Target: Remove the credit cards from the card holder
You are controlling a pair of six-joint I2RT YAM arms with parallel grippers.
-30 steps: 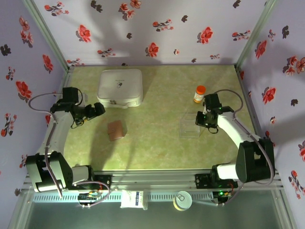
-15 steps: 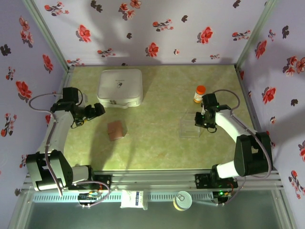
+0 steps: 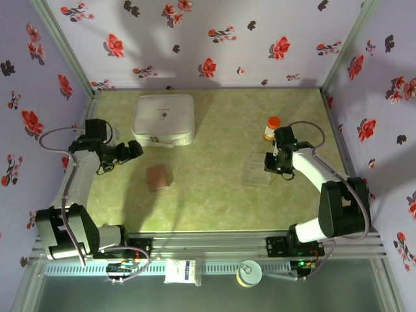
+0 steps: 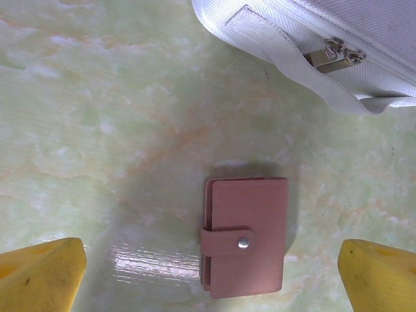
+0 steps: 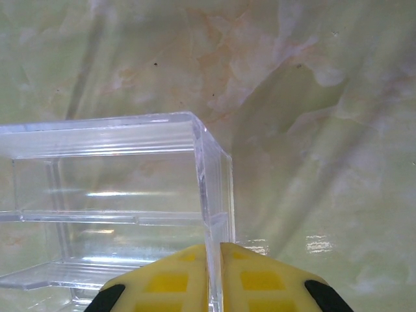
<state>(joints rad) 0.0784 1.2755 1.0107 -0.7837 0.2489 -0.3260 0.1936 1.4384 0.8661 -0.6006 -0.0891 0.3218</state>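
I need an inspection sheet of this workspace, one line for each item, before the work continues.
Surface: green marbled table, no spill seen.
Job's things: holder lies flat, snapped shut; cards: nothing seen.
Clutter: white case, clear box, orange-capped bottle.
Grippers: left gripper open, apart from the holder; right gripper shut on the box wall.
Cables: grey cable loops at the left arm, another at the right arm.
Surroundings: floral walls.
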